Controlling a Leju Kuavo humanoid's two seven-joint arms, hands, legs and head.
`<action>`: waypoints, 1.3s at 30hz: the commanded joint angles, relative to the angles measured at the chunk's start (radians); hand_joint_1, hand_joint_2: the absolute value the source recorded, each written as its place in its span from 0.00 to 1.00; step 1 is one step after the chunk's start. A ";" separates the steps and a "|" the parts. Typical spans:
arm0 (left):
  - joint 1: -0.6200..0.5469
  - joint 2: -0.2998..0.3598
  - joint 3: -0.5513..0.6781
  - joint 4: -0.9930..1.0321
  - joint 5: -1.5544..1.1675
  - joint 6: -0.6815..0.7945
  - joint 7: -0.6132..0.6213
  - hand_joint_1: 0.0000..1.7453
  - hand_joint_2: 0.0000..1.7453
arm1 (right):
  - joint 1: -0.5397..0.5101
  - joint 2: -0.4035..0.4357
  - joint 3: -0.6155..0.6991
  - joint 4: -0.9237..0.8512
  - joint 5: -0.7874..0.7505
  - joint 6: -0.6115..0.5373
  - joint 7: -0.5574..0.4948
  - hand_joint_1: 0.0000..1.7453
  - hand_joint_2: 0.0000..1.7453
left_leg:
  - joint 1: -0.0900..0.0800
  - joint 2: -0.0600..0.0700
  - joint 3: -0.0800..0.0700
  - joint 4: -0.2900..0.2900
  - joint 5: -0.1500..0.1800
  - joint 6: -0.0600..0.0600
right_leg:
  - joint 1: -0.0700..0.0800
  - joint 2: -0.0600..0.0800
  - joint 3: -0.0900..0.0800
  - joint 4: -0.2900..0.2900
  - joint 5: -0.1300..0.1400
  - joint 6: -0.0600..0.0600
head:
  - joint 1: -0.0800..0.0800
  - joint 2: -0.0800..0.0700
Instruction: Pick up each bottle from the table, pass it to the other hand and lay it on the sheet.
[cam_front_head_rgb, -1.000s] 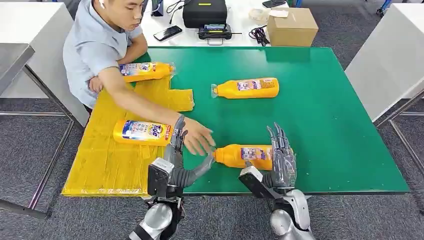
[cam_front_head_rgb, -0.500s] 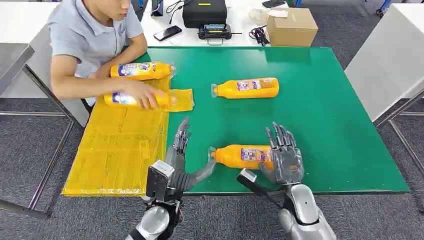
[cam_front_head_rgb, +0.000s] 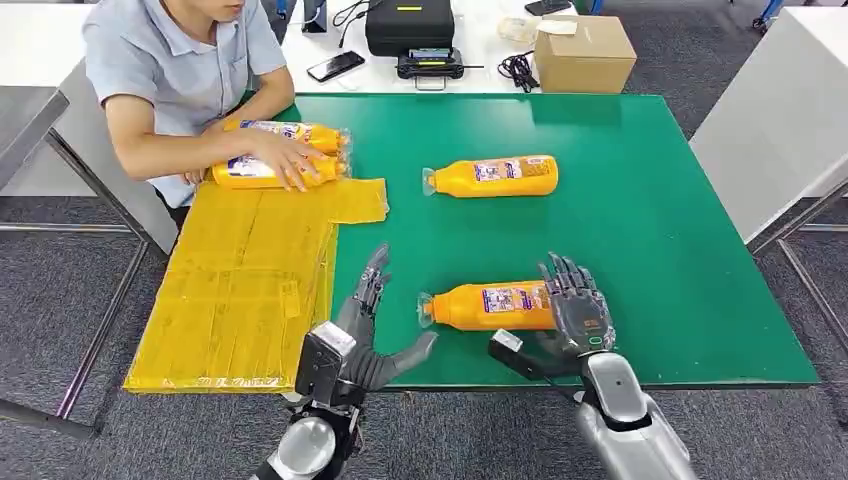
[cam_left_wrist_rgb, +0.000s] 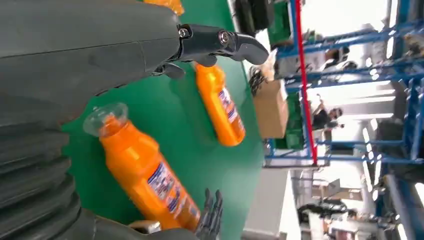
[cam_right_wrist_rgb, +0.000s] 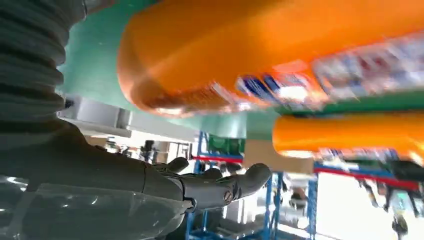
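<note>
Right hand (cam_front_head_rgb: 573, 312) – fingers apart – seemingly touches the lying orange plastic bottle's (cam_front_head_rgb: 490, 306) base, lower centre; left hand (cam_front_head_rgb: 370, 335) spread, holding nothing.

Green felt-like table top (cam_front_head_rgb: 640, 230). Yellow crinkled plastic sheet (cam_front_head_rgb: 240, 290) over its left part. 4 orange plastic bottles with clear caps and blue, white and red printed labels: nearest bottle (cam_front_head_rgb: 490, 305), far bottle (cam_front_head_rgb: 492, 176), and 2 bottles (cam_front_head_rgb: 280, 150) under a person's hand. Silver arms ending in dark grey hands: left hand (cam_front_head_rgb: 365, 335), right hand (cam_front_head_rgb: 572, 310). Person's light grey-blue short-sleeved shirt (cam_front_head_rgb: 170, 60). Brown cardboard box (cam_front_head_rgb: 583, 53). Black case (cam_front_head_rgb: 408, 25). Grey speckled carpet (cam_front_head_rgb: 60, 300). White neighbouring tables (cam_front_head_rgb: 780, 120).
</note>
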 joint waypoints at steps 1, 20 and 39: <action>-0.016 0.043 -0.038 0.023 -0.024 -0.022 0.048 0.00 1.00 | -0.067 -0.055 0.072 0.101 -0.055 0.097 0.000 0.00 1.00 | 0.001 0.002 0.004 -0.001 -0.001 -0.002 | 0.001 0.001 0.004 -0.001 -0.001 -0.002 | 0.000 0.000; -0.032 0.034 -0.045 0.042 -0.041 -0.021 0.035 0.00 1.00 | -0.144 -0.048 0.132 0.163 -0.042 0.083 0.001 0.00 1.00 | 0.001 0.003 0.006 -0.001 -0.002 -0.002 | 0.001 0.002 0.005 -0.001 -0.001 -0.003 | 0.000 0.000; -0.061 0.021 -0.068 0.083 -0.023 -0.047 0.044 0.00 1.00 | -0.140 -0.053 0.137 0.214 -0.197 0.195 -0.062 0.00 1.00 | 0.002 0.001 0.007 -0.001 -0.001 -0.002 | 0.002 0.000 0.006 -0.002 -0.001 -0.002 | 0.000 0.000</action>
